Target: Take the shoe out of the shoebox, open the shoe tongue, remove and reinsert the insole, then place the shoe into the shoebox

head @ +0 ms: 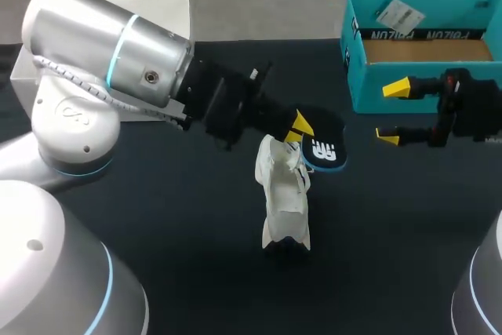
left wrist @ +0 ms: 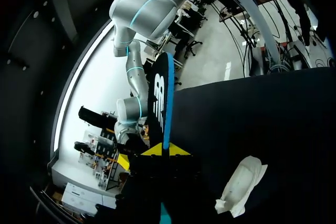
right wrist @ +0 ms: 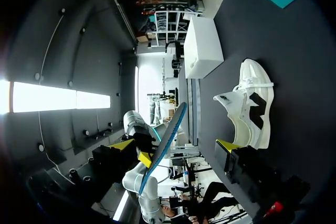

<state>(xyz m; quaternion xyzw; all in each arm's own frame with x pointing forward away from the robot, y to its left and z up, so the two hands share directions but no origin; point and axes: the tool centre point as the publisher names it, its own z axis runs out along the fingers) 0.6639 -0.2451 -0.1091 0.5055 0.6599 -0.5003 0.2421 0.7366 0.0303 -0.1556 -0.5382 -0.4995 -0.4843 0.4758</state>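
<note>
A white shoe (head: 284, 194) rests on the black table, toe toward the back edge. High above the table, my left gripper (head: 299, 128) is shut on a black insole (head: 323, 151) with a blue edge and a white logo. In the left wrist view the insole (left wrist: 160, 103) stands on edge between the yellow tips of the gripper (left wrist: 166, 150), with the shoe (left wrist: 241, 187) lying beside it. My right gripper (head: 390, 112) hangs open in front of the teal shoebox (head: 357, 76) with nothing between its fingers. From the right wrist view, the shoe (right wrist: 252, 108) and the insole (right wrist: 169, 137) lie ahead of that gripper (right wrist: 175, 145).
The open shoebox stands at the table's back right with a paper tag (head: 398, 13) inside. A white block (head: 169, 17) sits at the back left behind my left arm. Bare black tabletop (head: 196, 272) lies in front of the shoe.
</note>
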